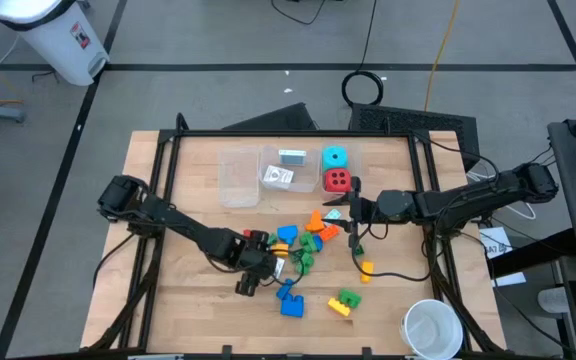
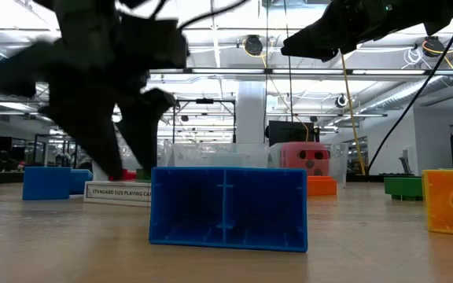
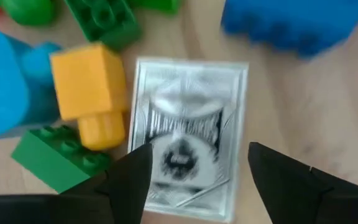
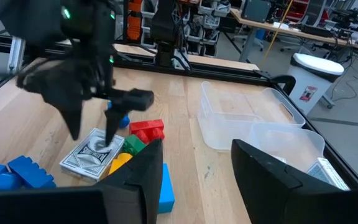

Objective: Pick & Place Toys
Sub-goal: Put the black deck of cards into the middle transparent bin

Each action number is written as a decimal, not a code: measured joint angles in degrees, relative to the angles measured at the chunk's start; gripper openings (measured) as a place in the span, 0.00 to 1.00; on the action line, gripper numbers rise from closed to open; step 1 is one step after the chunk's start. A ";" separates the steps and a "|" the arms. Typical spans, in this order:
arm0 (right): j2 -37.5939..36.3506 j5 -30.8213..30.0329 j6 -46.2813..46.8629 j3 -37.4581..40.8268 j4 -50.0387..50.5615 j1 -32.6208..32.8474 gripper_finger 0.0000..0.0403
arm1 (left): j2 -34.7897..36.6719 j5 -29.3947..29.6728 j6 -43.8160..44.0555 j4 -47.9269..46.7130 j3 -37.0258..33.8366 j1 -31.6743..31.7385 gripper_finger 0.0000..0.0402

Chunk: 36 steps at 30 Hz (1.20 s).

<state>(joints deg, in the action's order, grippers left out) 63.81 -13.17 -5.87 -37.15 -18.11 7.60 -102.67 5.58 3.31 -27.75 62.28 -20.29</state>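
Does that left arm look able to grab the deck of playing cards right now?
Probably yes. The left gripper hangs right over the card deck with fingers spread to either side. The yellow brick crowding one edge might get in the way.

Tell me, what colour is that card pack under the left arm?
White-grey with a dark printed design; the card pack shows best in the left wrist view.

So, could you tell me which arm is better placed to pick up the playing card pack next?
Left, probably: its tool hangs open directly over the card pack. The right tool is off by the red die.
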 joint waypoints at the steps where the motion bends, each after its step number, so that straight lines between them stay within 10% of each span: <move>1: 0.00 -0.02 -0.17 0.00 -0.01 0.02 0.40 | -0.59 0.37 -1.55 -0.48 0.00 0.38 0.66; 36: 0.00 -0.02 -1.07 0.02 0.74 -0.01 0.40 | -1.73 -9.29 23.36 11.97 0.07 7.10 0.66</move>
<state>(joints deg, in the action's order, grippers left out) 63.81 -13.19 -6.94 -37.12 -17.36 7.60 -104.40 -3.71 26.67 -15.78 62.35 -13.19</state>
